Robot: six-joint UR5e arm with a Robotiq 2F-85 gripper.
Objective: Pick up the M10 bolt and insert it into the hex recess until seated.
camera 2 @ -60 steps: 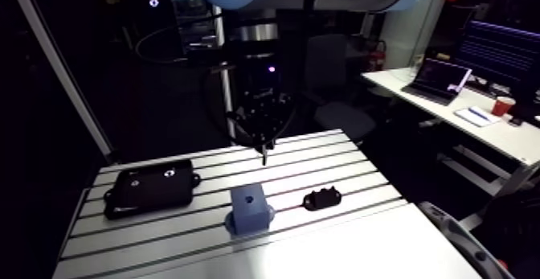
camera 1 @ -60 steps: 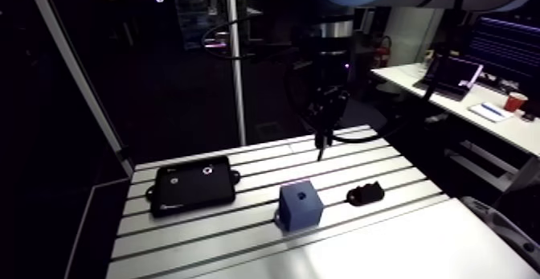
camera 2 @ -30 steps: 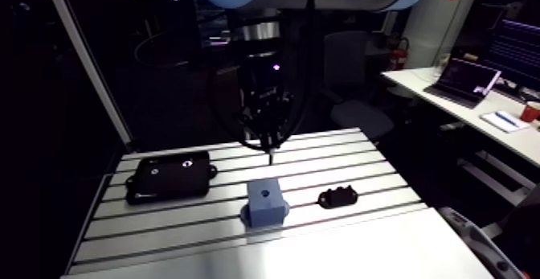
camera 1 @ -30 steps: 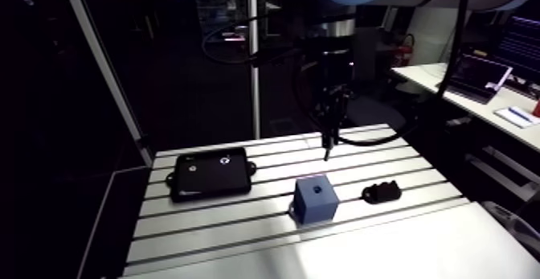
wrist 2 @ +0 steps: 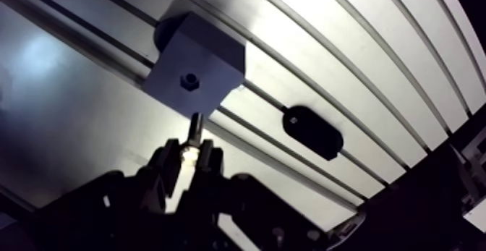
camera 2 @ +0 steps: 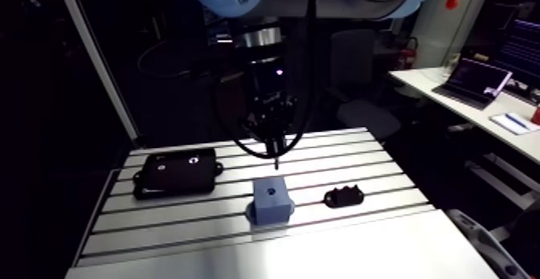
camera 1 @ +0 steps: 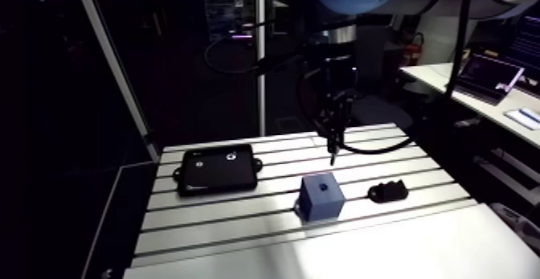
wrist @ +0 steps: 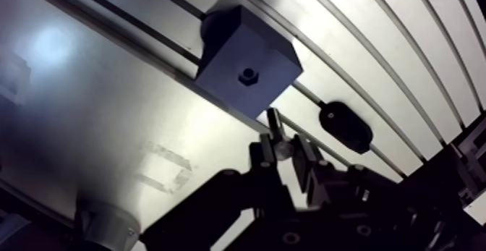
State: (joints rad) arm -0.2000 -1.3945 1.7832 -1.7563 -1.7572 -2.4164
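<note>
M10 bolt [wrist 2: 193, 132] is hanging tip-down, clamped in our end effector [wrist 2: 189, 153], while we are holding it over the table [wrist 2: 347, 73] just beside the blue block [wrist 2: 206, 55] with its upward-facing hex recess [wrist 2: 189, 80].

bolt [wrist 2: 195, 129] top hidden between jaws, black plate [camera 1: 217, 170] label unreadable

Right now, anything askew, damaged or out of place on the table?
Nothing stands out. The bolt is clamped in the jaws, clear of the block; its hex recess faces up, empty. Black case and small black part lie flat on the table.
</note>
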